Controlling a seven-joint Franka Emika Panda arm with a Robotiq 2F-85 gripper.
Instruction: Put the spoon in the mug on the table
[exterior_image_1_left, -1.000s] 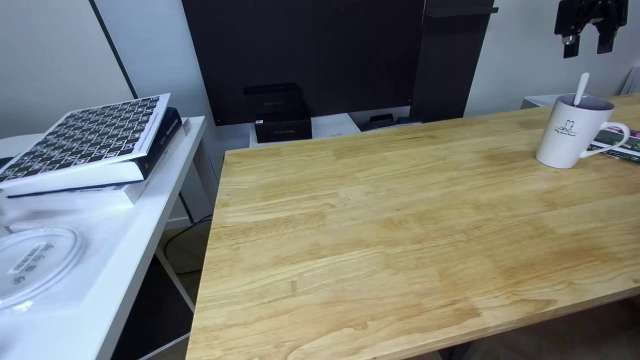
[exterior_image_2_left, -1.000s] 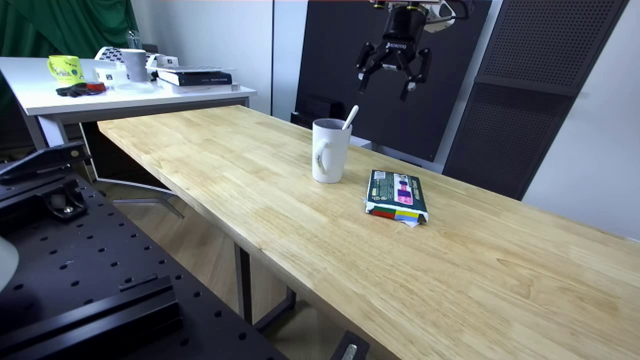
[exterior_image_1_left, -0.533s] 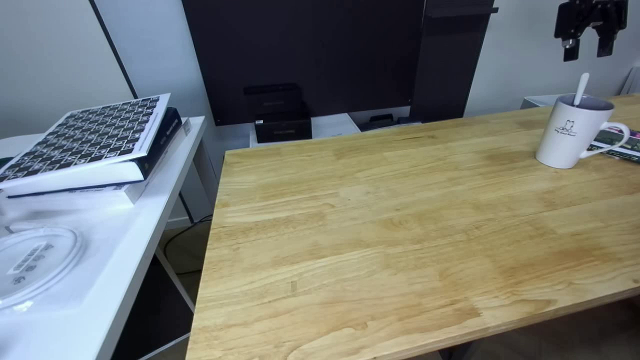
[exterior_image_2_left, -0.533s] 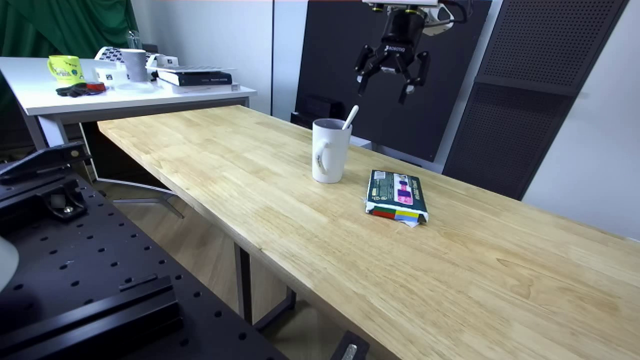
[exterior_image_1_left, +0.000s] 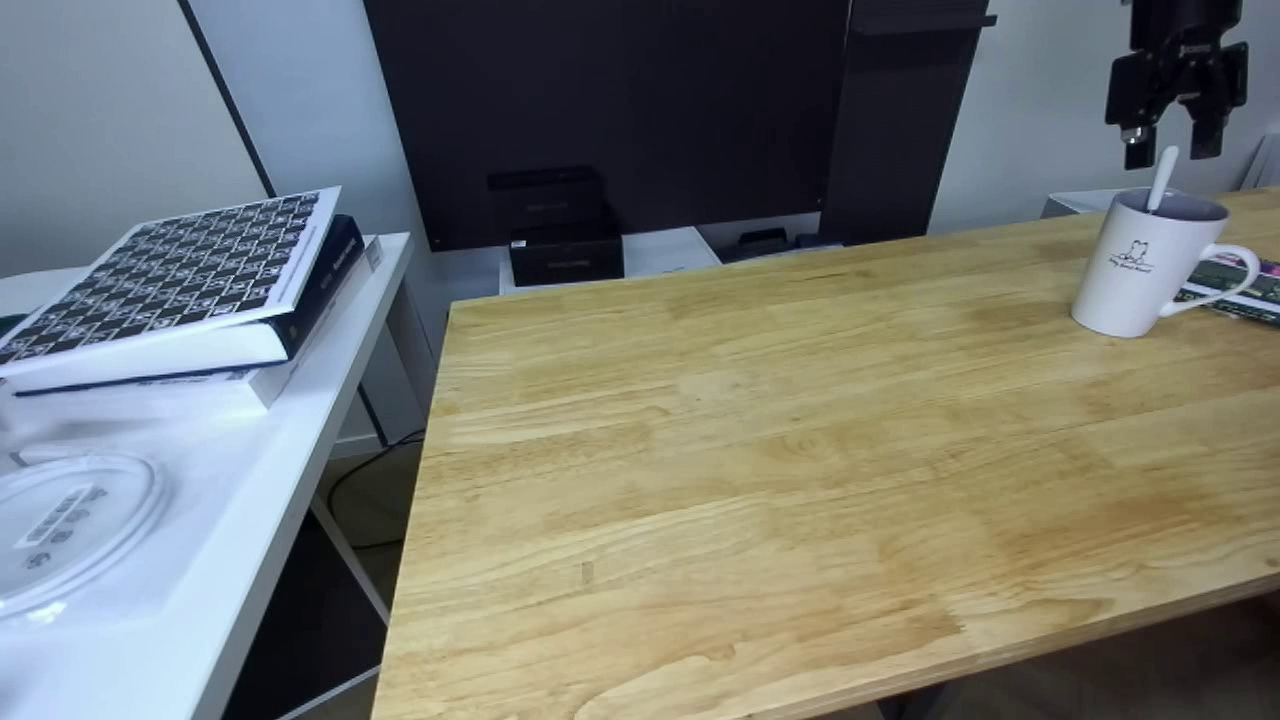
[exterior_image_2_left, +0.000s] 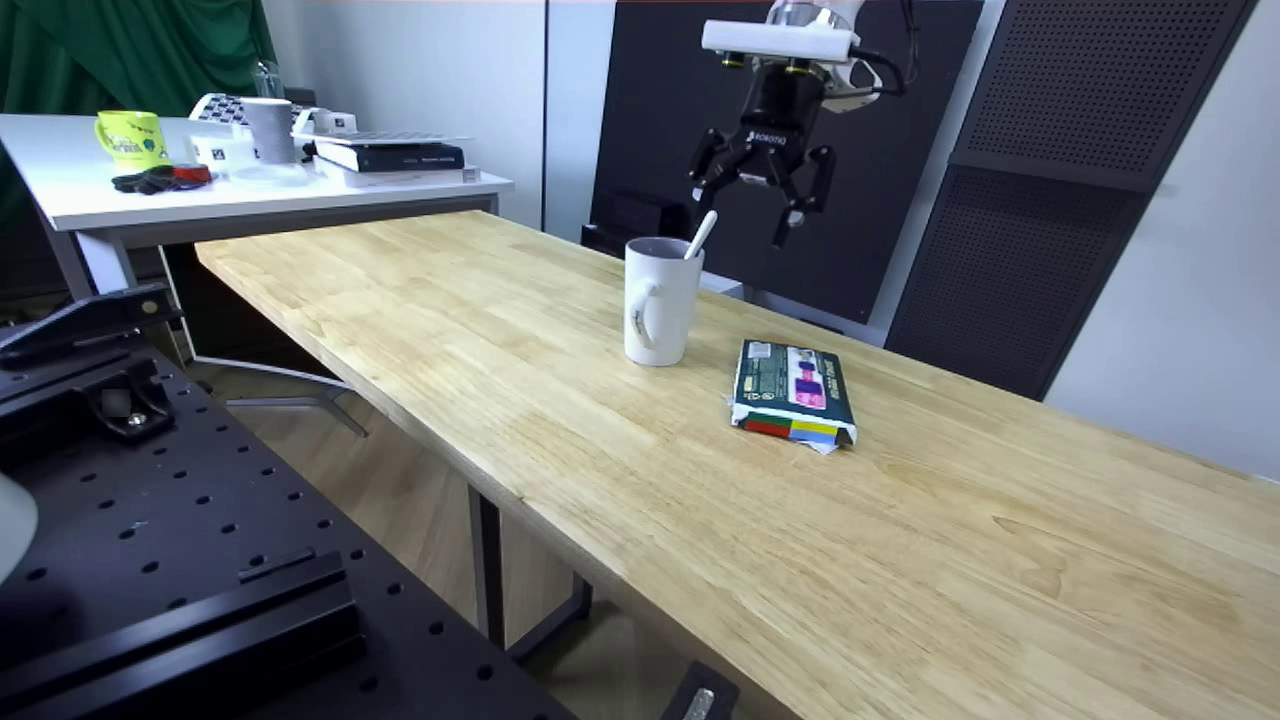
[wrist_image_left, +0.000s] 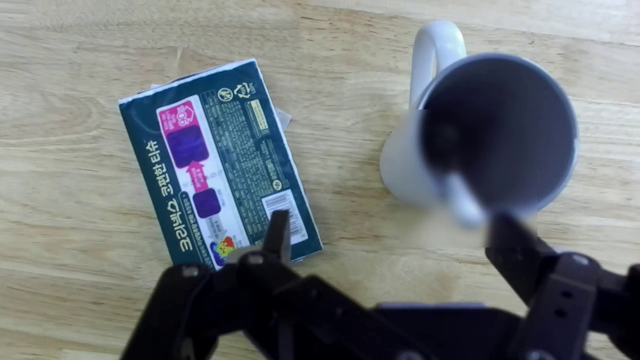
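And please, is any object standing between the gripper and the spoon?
Nothing visible stands between the open gripper and the spoon, which sticks up out of the mug. The dark packet lies lower, beside the mug.

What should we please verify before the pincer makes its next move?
1. Spoon in the mug: ok, handle sticking up above the rim.
2. Mug upright on the table: ok.
3. Pincer open and holding nothing: ok.
4. Pincer clear of the spoon: cannot tell; they appear close together in the wrist view.
5. Spoon's lower end on the mug's bottom: cannot tell, too dark inside.
6. Dark green pack apart from the mug: ok.
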